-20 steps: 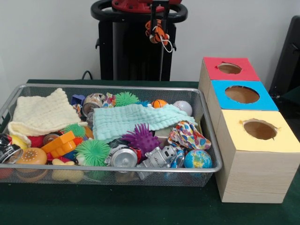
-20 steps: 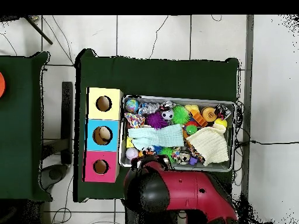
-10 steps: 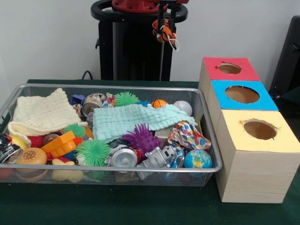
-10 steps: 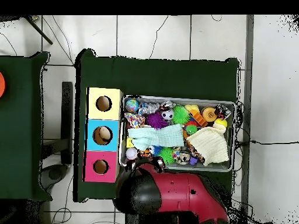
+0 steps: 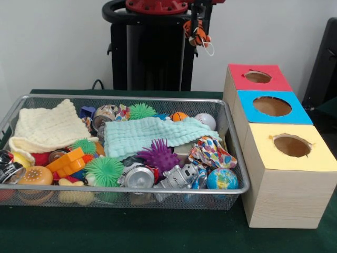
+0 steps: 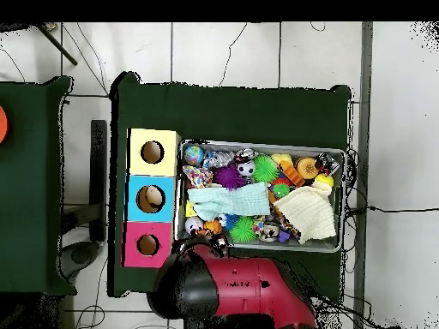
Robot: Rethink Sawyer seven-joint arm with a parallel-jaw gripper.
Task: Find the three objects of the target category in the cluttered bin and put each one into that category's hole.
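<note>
Carrying an orange toy toward the boxes

The cluttered bin [image 5: 231, 138] sits on the green worktop [image 5: 158, 232], left of the three boxes [image 5: 274, 132]; my tool [image 5: 197, 23] hangs high, clamped on an orange striped toy [image 5: 197, 34], lifted clear to reach the red hole [image 5: 257, 77].

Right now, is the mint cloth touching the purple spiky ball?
Touching. In the front view the mint cloth drapes down with its lower edge lying against the top spikes of the purple spiky ball, with no gap.
</note>
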